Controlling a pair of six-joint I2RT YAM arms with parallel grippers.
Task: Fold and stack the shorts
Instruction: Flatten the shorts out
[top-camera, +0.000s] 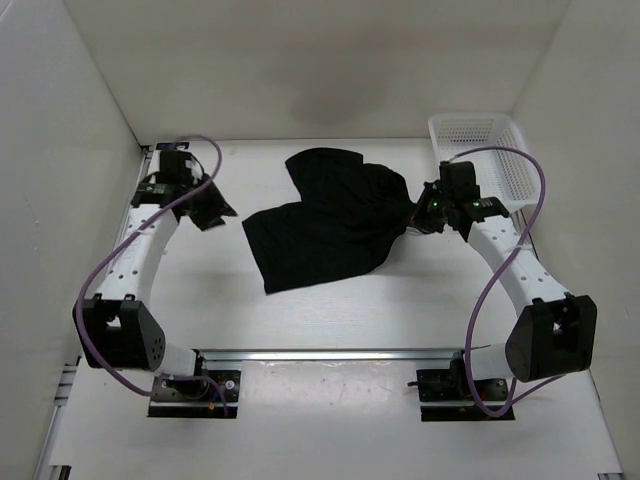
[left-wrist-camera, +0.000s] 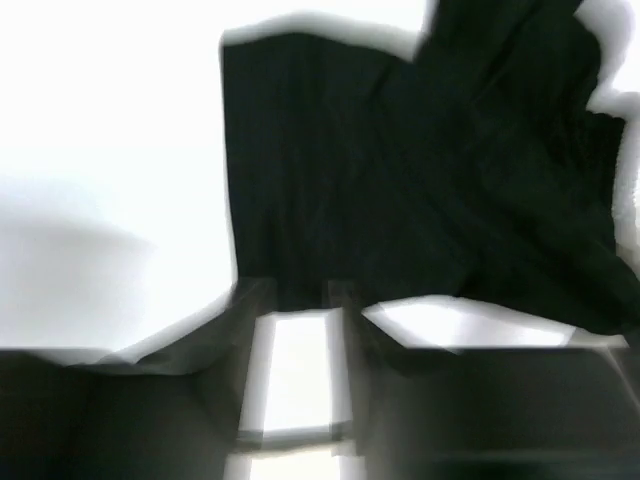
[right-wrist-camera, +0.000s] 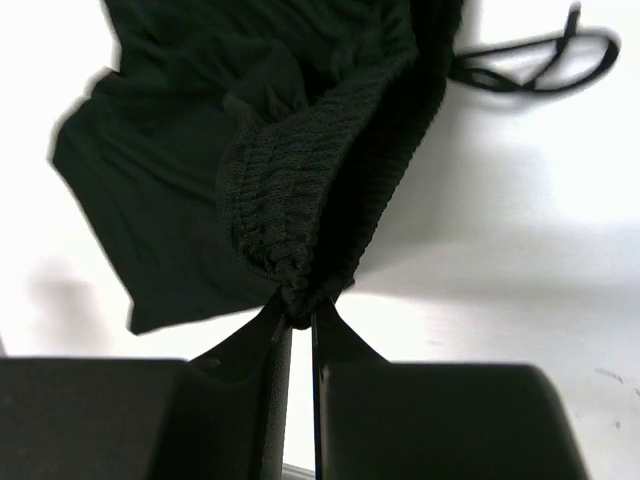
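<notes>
1. Two arms share the work. The left gripper (top-camera: 214, 208) sits just off the left edge of the shorts, apart from the cloth. Its wrist view is blurred, but the jaws stand a little apart with bare table showing between them, and nothing is in them. I judge it is placed there to reach a leg hem when a second hold is wanted.
2. One pair of black shorts (top-camera: 325, 225) lies crumpled in the middle of the table (top-camera: 330, 320). The legs spread towards the left, and the waist is bunched to a point at the right. No fold is made yet, so the task looks to be at its start.
3. The right gripper (right-wrist-camera: 297, 315) is closed tight on the gathered elastic waistband, and the fabric humps up from the pinch. Holding the waist probably lets the arm pull the garment flat. The drawstring (right-wrist-camera: 540, 60) loops loose on the table beyond.
4. Behind the right arm a white basket (top-camera: 470, 120) stands in the far right corner, apart from the cloth.
</notes>
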